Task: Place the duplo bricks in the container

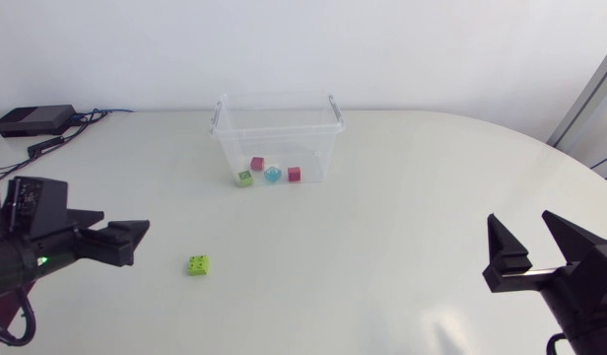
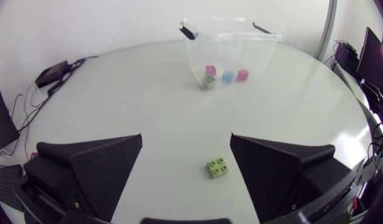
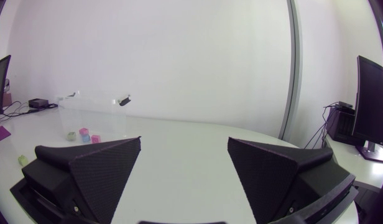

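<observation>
Left claw [image 2: 186,135] spread, empty; lime brick [image 2: 218,168] loose on tabletop [image 1: 382,247] just ahead, nearer one finger. Right claw [image 1: 520,219] spread, empty, well apart. Risk: off-centre descent knocks brick aside; low carry clips container [image 1: 225,148] rim.

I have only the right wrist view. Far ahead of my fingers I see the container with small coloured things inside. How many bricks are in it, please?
Observer: Four in the container: a green one, a blue one, a pink one and a second pink one.
Operator: Is any brick outside it?
Observer: Yes, a loose green brick lies on the table, just ahead of the left gripper.
Operator: Does that gripper hold it?
Observer: No. It is open, and its fingers do not touch the brick.
</observation>
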